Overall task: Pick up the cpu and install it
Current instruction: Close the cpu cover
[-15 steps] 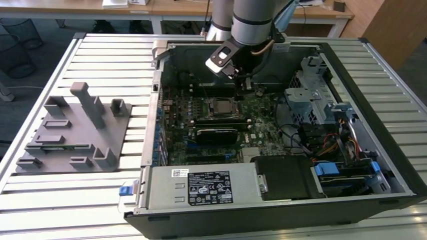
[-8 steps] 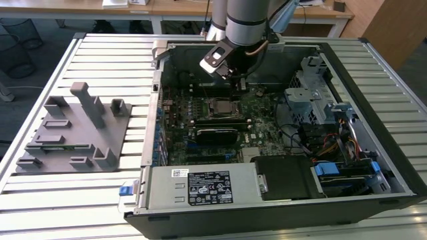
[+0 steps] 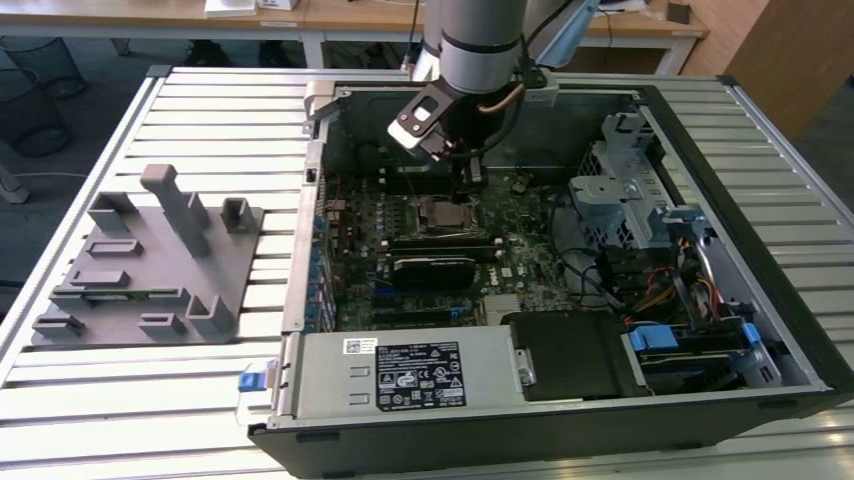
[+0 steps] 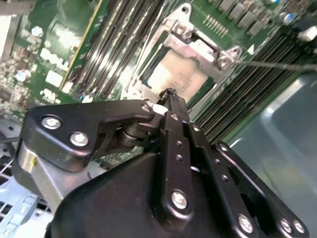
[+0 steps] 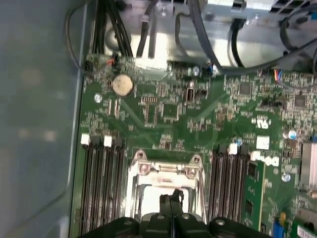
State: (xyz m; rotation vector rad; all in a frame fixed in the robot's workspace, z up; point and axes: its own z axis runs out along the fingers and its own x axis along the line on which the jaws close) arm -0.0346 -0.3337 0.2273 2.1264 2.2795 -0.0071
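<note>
In the second wrist view the closed jaws and their black body cover one corner of the cpu (image 4: 178, 74), and whether the tips touch it cannot be told. In the first wrist view the picture's edge cuts off the socket frame (image 5: 166, 171) and the jaws hide the cpu's middle. The exterior view's top edge cuts off the arm (image 3: 478, 40).

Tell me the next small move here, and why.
Probably a short, straight lift. In the second wrist view the cpu lies flat inside the socket frame, and the shut gripper sits right over it. Rising should clear the frame without dragging the chip sideways.
</note>
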